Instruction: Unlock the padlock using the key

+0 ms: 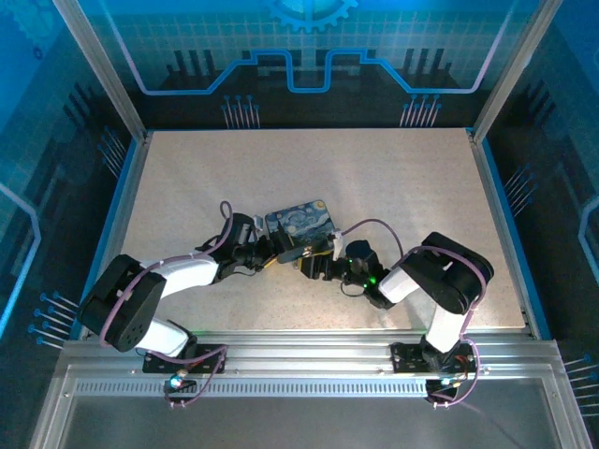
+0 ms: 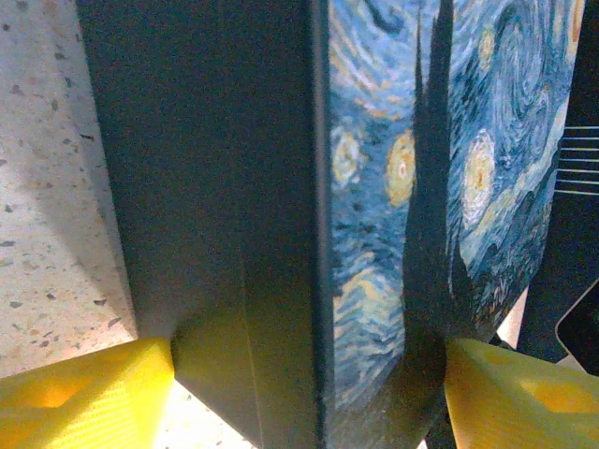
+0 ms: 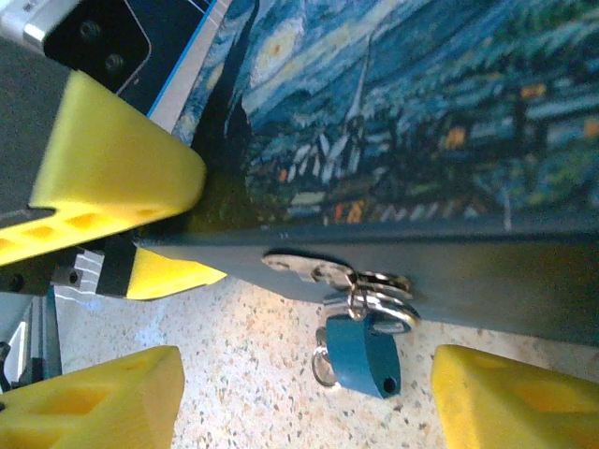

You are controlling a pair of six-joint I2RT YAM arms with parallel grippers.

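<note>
My left pincer is clamped on a corner of the starry-night tin. One yellow finger lies on the painted lid and the other presses on the dark side wall just beneath it, so the tin fills the gap between them. My right pincer is spread wide and low over the speckled worktop, facing that same dark wall, with both fingers free of everything. The padlock lies between them, nearer my right-hand finger and well apart from the other. Its small blue body rests on the worktop just beside the tin, keyhole end towards me. It hangs by a cluster of silvery rings from the metal hasp on the tin's wall. From above, both my arms meet at the tin's near edge, around the middle of the worktop.
</note>
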